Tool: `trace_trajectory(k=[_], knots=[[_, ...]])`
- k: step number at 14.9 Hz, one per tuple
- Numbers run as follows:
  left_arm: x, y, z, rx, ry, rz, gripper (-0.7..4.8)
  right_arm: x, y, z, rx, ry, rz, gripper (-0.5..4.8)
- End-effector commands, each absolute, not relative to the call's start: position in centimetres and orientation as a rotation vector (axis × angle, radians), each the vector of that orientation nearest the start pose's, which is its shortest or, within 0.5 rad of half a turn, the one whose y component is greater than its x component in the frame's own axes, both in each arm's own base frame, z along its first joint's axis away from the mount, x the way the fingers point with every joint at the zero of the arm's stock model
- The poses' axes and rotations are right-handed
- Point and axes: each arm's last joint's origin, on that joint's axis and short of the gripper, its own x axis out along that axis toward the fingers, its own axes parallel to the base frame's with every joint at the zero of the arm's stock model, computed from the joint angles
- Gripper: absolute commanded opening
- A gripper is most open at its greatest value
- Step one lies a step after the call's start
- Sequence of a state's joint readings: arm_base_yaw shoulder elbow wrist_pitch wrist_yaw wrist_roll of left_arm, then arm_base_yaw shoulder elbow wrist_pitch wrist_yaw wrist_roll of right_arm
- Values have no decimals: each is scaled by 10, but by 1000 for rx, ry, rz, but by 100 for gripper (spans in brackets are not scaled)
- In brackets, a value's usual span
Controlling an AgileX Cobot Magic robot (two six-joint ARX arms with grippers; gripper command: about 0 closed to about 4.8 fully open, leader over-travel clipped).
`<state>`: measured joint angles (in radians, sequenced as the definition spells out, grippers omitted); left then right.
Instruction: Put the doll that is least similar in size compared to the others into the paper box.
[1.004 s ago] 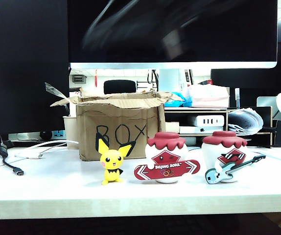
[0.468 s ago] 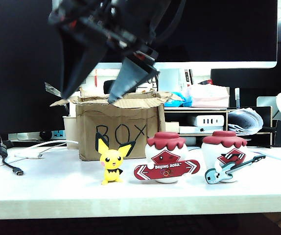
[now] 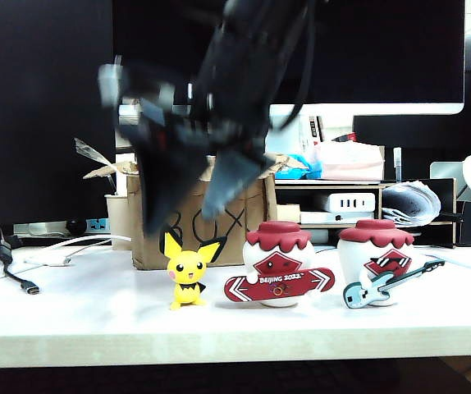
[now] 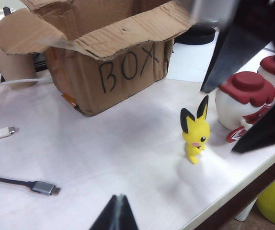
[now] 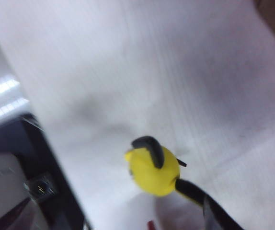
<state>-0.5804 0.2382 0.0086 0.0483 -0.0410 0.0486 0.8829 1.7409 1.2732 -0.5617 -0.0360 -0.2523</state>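
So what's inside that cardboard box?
The box stands open, and only bare brown inner walls show. Its floor is hidden by the flaps and front wall, so the contents cannot be told.

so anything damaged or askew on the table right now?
Only the paper box: its top flaps are ragged and torn. The doll and both red-capped figures stand upright. The right gripper hangs open above the doll; the left gripper looks shut near the table edge.

We see even, bright indoor light on the white table (image 3: 96, 320), with soft shadows beside the doll (image 4: 195, 130). The right gripper (image 3: 194, 205) above the doll smears with motion blur. The right wrist view is blurred throughout; the monitor (image 3: 383, 49) stays dark.
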Motion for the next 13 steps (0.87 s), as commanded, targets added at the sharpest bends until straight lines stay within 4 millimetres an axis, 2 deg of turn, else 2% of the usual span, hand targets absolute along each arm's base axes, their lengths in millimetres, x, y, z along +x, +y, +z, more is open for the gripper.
trace_trajectory(k=[1, 6, 13], knots=[[94, -60, 153, 99, 148, -541, -5, 235, 283, 214, -691, 851, 958, 479], [94, -60, 153, 99, 148, -541, -5, 243, 292, 202, -693, 807, 964, 479], [93, -60, 153, 100, 148, -541, -5, 245, 295, 187, -714, 844, 970, 479]])
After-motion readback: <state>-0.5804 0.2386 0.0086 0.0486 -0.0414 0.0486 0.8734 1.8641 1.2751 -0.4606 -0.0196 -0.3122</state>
